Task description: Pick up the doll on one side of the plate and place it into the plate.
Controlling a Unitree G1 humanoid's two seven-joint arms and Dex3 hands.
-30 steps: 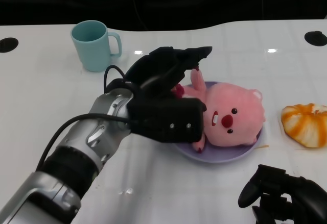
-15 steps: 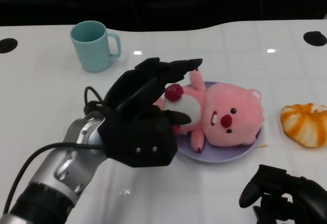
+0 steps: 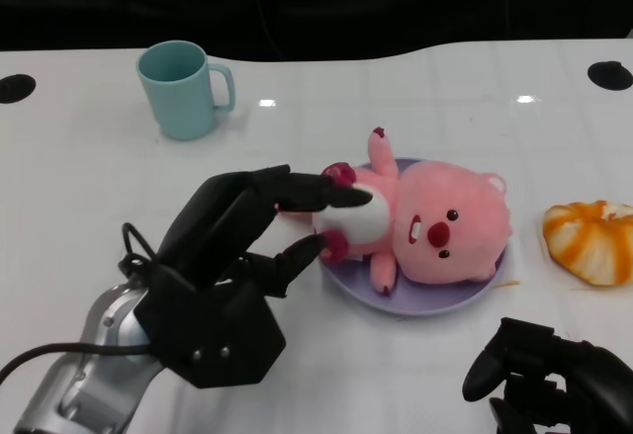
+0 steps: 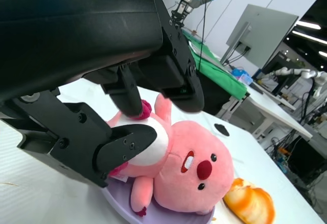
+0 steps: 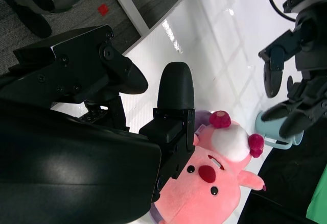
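The pink plush doll (image 3: 435,221) lies on its back on the purple plate (image 3: 435,303), head toward the right. My left hand (image 3: 232,256) hovers just left of the plate with its fingers spread, the tips reaching over the doll's white belly and feet without gripping it. In the left wrist view the doll (image 4: 189,173) shows beyond the parted fingers (image 4: 127,142). My right hand (image 3: 554,380) rests low at the table's front right, apart from the plate and holding nothing. From the right wrist view the doll (image 5: 204,183) is seen past that hand's parted fingers.
A light blue mug (image 3: 183,88) stands at the back left. An orange-and-white round item (image 3: 591,241) lies to the right of the plate. Two dark round holes mark the table's far corners.
My left hand has pulled back a little toward the front left. The doll, still partly covered, stays on the plate. The right hand has not moved.
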